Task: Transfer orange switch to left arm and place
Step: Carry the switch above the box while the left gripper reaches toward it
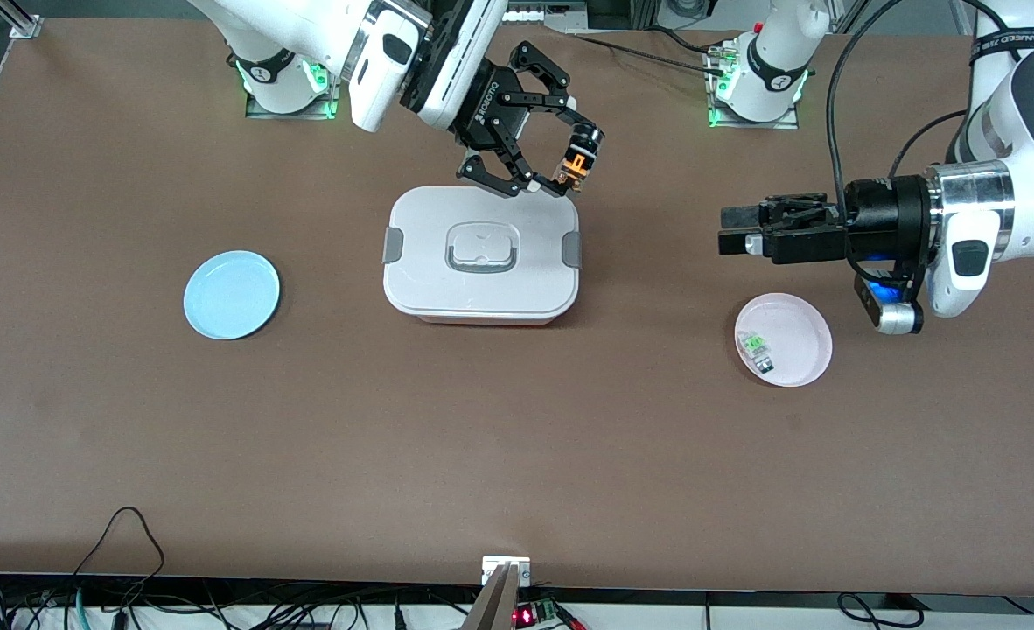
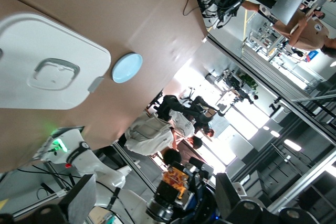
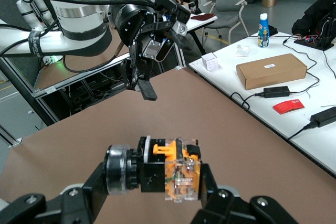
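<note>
Brown table [image 1: 517,455] with cables [image 1: 123,534] along its near edge; nearby, a white desk [image 3: 294,93] carries a cardboard box [image 3: 271,70] and a bottle [image 3: 263,30], a grey chair [image 3: 231,1] beside it

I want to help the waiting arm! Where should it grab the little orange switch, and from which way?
Probably the middle. The right gripper pinches the orange switch by its two ends above the box, leaving that part bare. The open left gripper could come level from the left arm's end of the table.
</note>
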`<state>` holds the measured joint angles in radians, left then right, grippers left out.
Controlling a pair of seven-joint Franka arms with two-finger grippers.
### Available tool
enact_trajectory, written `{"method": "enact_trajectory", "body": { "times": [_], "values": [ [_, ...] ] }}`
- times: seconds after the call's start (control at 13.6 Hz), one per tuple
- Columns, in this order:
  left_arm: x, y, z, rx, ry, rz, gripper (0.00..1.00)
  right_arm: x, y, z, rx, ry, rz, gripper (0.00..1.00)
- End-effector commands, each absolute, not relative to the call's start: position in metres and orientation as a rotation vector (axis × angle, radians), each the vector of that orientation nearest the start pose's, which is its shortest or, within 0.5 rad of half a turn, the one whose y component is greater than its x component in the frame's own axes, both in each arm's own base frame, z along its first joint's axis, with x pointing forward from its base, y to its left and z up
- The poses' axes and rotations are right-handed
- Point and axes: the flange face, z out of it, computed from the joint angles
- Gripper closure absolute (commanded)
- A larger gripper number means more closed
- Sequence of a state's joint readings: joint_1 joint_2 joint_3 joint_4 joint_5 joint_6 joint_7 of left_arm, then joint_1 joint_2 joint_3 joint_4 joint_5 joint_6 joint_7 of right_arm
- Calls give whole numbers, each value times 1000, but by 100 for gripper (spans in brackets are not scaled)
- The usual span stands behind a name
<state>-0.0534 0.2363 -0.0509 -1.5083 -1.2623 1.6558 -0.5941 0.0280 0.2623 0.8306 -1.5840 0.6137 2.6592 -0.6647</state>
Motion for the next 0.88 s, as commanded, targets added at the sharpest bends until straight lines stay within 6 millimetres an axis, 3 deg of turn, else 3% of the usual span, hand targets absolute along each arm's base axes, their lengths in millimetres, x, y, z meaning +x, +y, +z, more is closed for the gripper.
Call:
{"method": "enact_trajectory", "body": {
  "times": [0.0,0.37,0.51,0.81],
  "values": [
    [622,-181,602,1772,645,-579,0,493,452,626,-1950,-1022,-947,100],
    [607,-220,615,1818,568,-499,3,492,452,628,-1950,-1021,-954,100],
    [589,-234,629,1951,435,-400,4,490,454,628,-1946,-1024,-954,100],
    [565,-258,645,2048,336,-356,4,489,456,622,-1952,-1028,-943,100]
  ]
}}
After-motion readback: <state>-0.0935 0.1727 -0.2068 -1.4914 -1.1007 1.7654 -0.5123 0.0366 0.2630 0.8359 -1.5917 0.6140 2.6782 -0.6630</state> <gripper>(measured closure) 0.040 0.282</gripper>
